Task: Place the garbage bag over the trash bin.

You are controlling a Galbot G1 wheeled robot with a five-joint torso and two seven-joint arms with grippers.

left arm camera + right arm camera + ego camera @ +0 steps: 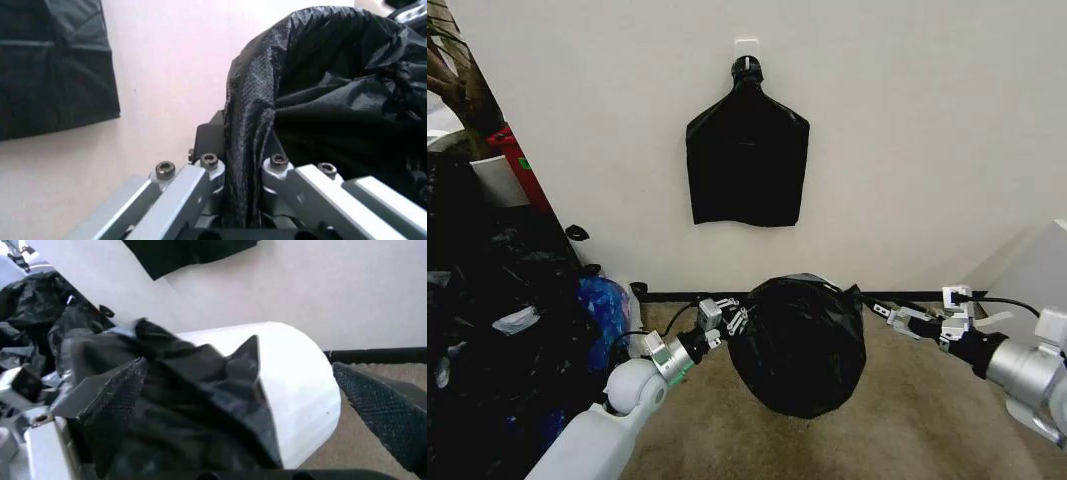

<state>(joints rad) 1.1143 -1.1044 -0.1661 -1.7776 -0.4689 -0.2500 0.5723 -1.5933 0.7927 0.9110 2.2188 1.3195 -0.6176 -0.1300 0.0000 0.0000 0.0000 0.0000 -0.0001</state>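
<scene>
The garbage bag (799, 345), glossy black and crinkled, stands draped over the trash bin on the carpet by the wall. The bin's cream wall (293, 385) shows in the right wrist view, with the bag's film (193, 405) bunched over part of it. My left gripper (727, 324) is at the bag's left edge, shut on a fold of film (247, 150) that runs down between its fingers. At the bag's right side my right gripper (883, 312) stands open, one pad (113, 397) against the film and the other pad (387, 410) apart from the bin.
A flat black bundle (747, 165) hangs from a wall hook above the bin. A big heap of dark and blue bags (517, 320) fills the left side of the floor. A pale box (1037, 270) stands at the right. Open carpet (887, 430) lies in front.
</scene>
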